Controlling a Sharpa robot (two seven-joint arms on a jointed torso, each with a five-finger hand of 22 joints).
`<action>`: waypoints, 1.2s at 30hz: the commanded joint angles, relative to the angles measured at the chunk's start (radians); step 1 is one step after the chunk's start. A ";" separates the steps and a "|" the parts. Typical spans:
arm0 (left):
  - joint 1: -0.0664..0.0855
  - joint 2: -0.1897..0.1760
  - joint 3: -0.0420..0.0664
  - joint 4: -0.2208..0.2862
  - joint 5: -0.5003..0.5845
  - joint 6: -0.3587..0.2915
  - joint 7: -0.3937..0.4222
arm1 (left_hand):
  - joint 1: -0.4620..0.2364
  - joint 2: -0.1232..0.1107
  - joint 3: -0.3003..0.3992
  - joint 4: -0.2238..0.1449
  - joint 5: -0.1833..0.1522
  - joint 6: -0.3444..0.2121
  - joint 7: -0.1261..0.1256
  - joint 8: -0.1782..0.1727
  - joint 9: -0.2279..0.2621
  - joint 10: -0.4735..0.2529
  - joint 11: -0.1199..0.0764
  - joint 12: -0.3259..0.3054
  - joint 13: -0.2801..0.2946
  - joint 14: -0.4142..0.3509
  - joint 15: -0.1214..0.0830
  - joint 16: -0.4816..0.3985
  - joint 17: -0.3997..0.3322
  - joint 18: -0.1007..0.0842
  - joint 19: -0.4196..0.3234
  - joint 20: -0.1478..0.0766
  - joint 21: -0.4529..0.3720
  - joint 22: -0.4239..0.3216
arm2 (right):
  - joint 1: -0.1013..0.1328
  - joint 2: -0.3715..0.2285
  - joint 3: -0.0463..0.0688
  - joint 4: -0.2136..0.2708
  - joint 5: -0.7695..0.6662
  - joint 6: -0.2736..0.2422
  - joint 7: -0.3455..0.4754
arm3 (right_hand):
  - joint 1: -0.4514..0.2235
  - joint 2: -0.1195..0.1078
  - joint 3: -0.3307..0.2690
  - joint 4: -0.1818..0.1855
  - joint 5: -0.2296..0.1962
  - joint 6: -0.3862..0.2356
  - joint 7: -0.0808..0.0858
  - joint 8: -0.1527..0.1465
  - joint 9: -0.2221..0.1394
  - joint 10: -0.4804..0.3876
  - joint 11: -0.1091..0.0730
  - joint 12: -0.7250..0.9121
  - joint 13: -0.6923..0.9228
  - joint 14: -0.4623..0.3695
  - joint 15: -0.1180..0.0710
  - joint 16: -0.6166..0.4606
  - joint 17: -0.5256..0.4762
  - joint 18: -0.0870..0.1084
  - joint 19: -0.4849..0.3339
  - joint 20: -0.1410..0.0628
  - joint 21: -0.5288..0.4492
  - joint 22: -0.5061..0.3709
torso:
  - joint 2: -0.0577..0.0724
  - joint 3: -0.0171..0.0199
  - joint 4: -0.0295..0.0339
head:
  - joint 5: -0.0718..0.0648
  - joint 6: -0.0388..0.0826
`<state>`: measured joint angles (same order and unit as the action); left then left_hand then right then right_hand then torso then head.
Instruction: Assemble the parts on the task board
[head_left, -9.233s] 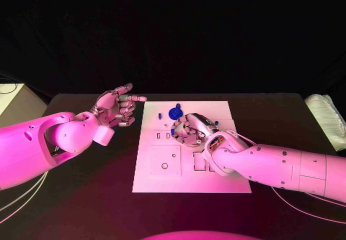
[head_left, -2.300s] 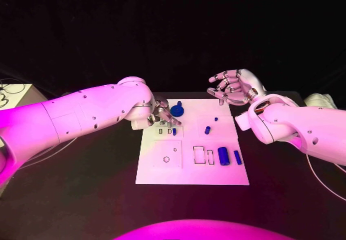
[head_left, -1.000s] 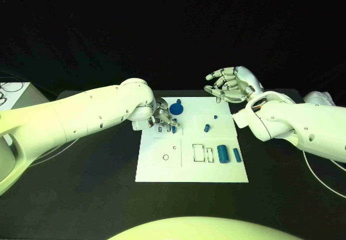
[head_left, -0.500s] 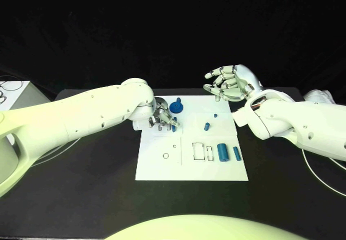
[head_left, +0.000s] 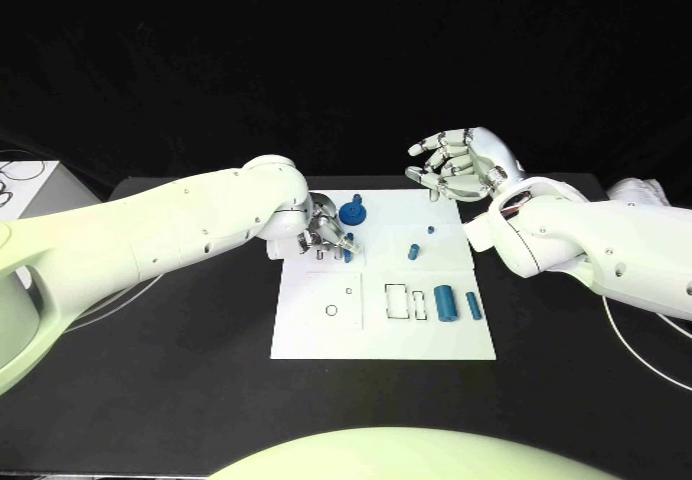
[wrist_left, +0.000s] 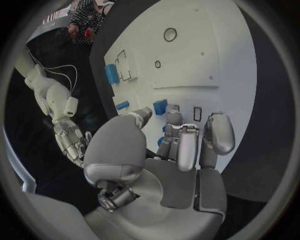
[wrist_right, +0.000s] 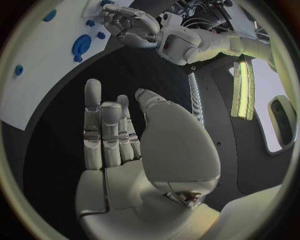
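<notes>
The white task board (head_left: 382, 330) lies mid-table. My left hand (head_left: 323, 233) is low over its far left part, and thumb and fingertips are open around a small blue part (wrist_left: 160, 106) beside two narrow slots (head_left: 330, 254). A round blue part (head_left: 353, 212) stands just beyond that hand. Two small blue pieces (head_left: 414, 250) lie mid-board. A blue cylinder (head_left: 444, 299) and a thin blue bar (head_left: 472, 307) lie near the right edge. My right hand (head_left: 459, 166) hangs raised above the board's far right corner, fingers apart, holding nothing. Its wrist view shows its bare palm (wrist_right: 134, 165).
A white box (head_left: 26, 188) stands at the table's left edge, with cables beside it. A pale folded cloth (head_left: 643, 191) lies at the right edge. Empty outlines and a small hole (head_left: 332, 311) mark the board's near half.
Since 9 s ago my right hand has left the board and risen, and my left hand has come down onto it. In the last second the blue part at my left fingertips has stayed put.
</notes>
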<state>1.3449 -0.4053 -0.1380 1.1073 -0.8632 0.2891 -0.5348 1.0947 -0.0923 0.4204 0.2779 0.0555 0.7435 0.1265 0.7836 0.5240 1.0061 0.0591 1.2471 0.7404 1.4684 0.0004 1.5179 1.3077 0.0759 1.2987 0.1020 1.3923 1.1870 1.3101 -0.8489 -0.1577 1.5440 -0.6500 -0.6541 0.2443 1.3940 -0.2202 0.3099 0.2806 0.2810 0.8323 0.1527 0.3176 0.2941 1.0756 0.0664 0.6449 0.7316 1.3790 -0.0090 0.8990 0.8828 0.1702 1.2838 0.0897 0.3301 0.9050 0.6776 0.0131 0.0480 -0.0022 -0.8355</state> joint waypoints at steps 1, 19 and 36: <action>-0.001 0.005 0.000 -0.002 0.011 -0.004 0.004 | 0.017 0.004 0.010 -0.004 0.001 -0.008 -0.002 0.007 0.004 -0.001 -0.005 0.003 -0.002 0.050 -0.006 0.000 0.145 0.010 -0.002 -0.001 0.002 0.001 | -0.001 0.002 0.000 0.000 -0.009 0.014 0.011 | -0.002 -0.009 0.006 0.000 0.007 -0.002 0.004 0.005 -0.001 -0.005 0.002 -0.004 -0.001 -0.009 -0.001 -0.003 -0.001 0.012 -0.001 0.002 -0.006 -0.001 | 0.001 -0.0001 0.0007 | -0.001 -0.001; -0.001 0.008 0.001 -0.002 0.035 0.020 0.007 | 0.133 -0.002 0.106 -0.093 0.000 -0.015 -0.011 0.008 0.039 -0.003 -0.014 0.000 0.000 0.050 -0.014 0.001 0.147 0.009 -0.002 -0.007 0.003 0.006 | -0.002 0.006 0.000 -0.004 -0.039 0.017 0.012 | -0.003 -0.009 0.008 0.000 0.009 0.000 0.004 0.006 -0.001 -0.006 0.002 -0.004 -0.003 -0.009 -0.001 -0.006 -0.001 0.012 0.000 0.002 -0.009 -0.004 | -0.001 0.0013 0.0005 | 0.000 -0.009; -0.001 -0.030 0.006 0.030 0.088 -0.059 0.017 | 0.098 -0.030 0.437 -0.259 0.083 -0.025 -0.016 0.071 0.160 0.067 -0.023 0.000 0.039 0.060 -0.023 0.007 0.163 0.003 0.023 -0.015 0.023 0.042 | -0.002 0.005 0.000 -0.006 -0.035 0.018 0.011 | -0.007 -0.010 0.007 0.001 0.008 0.000 0.004 0.007 -0.001 -0.005 0.003 -0.004 -0.005 -0.009 0.000 -0.008 0.000 0.012 0.001 0.002 -0.012 -0.007 | -0.002 0.0014 0.0012 | -0.005 -0.009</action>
<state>1.3439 -0.4318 -0.1334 1.1292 -0.8127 0.2695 -0.5316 1.2040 -0.1176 0.6730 0.2007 0.1304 0.7131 0.1143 0.8494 0.5714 1.0696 0.0358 1.2416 0.7766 1.4653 -0.0179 1.5189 1.3077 0.0759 1.3173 0.0880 1.4096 1.2284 1.3084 -0.8441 -0.1577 1.5383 -0.6780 -0.6490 0.2447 1.3900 -0.2242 0.3109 0.2816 0.2867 0.8308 0.1512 0.3212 0.2941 1.0759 0.0667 0.6449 0.7285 1.3790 -0.0090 0.8949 0.8830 0.1701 1.2839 0.0897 0.3250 0.8991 0.6764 0.0144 0.0484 -0.0058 -0.8448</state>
